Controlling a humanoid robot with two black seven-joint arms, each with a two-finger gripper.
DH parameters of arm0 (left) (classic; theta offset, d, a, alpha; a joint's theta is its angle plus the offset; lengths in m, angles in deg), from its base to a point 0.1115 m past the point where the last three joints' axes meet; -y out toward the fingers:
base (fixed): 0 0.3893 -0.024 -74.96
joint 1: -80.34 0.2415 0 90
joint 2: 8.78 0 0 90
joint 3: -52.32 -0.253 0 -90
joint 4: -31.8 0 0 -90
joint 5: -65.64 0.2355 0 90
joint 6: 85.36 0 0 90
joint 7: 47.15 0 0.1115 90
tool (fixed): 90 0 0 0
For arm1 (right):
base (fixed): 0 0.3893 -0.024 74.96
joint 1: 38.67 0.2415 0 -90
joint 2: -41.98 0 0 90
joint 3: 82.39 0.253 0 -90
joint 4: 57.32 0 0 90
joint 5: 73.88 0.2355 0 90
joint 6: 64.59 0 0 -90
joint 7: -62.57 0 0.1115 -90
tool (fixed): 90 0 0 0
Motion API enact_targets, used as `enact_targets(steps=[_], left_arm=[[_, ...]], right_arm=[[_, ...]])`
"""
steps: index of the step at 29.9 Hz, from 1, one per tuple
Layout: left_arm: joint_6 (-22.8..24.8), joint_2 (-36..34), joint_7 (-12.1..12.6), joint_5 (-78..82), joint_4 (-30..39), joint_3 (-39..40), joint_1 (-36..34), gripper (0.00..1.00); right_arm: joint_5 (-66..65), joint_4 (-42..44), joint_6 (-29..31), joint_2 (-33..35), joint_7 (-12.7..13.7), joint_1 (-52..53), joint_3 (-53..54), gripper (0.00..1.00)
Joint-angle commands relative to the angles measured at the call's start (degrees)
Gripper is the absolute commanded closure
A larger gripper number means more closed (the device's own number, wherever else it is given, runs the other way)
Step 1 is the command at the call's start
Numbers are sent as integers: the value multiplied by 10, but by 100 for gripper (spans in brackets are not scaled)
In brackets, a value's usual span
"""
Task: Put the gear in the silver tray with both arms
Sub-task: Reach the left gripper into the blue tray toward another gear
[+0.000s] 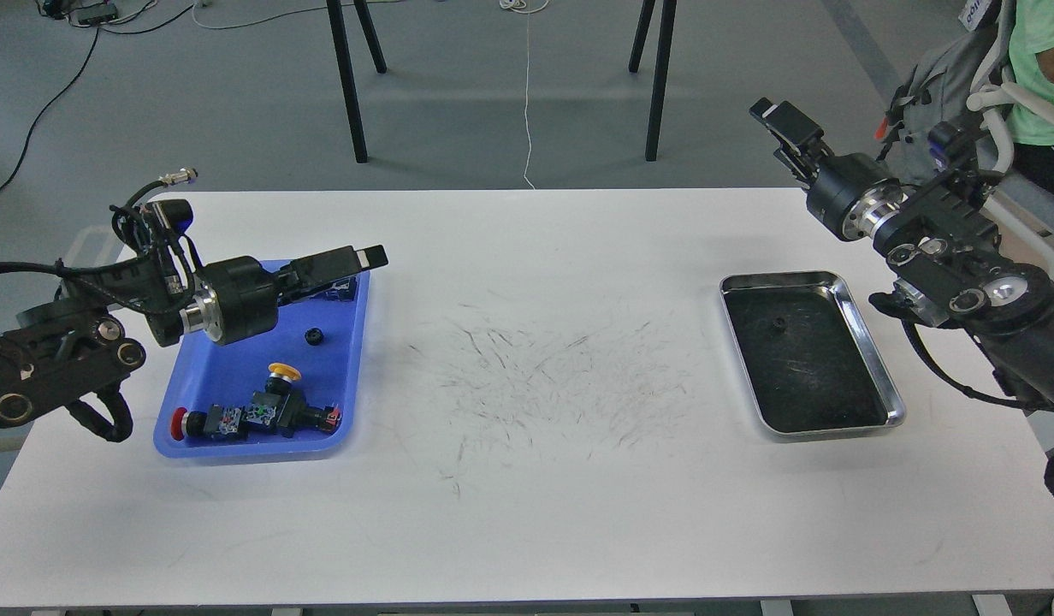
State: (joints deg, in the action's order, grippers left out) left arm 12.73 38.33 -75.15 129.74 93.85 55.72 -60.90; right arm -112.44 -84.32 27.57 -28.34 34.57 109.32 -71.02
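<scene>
A small black gear lies in the blue plastic tray at the left. The silver tray sits at the right of the white table, with one small black gear on its dark bottom. My left gripper points right, high over the blue tray's far right corner, above and behind the gear. It is seen edge-on, so its fingers cannot be told apart. My right gripper points up and back-left, raised beyond the table's far edge, behind the silver tray. Its fingers also overlap. Neither visibly holds anything.
The blue tray also holds push-button switches: a yellow-capped one, a red-capped one, and one partly hidden under my left gripper. The table middle has dark scratch marks. Stand legs and a person are behind the table.
</scene>
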Motion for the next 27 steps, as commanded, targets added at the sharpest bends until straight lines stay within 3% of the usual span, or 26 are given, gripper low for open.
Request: enact_targets(steps=[1,7,18,27], left_arm=[[-46,-1,0,37,-4,-24,-1,1],[-152,15,0,81,-71,-95,-1,3],[-194,54,0,97,-163,-153,4,12],[-217,84,0,102,-198,-176,8,12]], right_arm=[[13,-1,-1,-4,0,0,7,8],[14,-1,-4,-10,0,0,8,8],[14,-1,-5,-15,0,1,8,8],[14,-1,-5,-15,0,1,8,8]])
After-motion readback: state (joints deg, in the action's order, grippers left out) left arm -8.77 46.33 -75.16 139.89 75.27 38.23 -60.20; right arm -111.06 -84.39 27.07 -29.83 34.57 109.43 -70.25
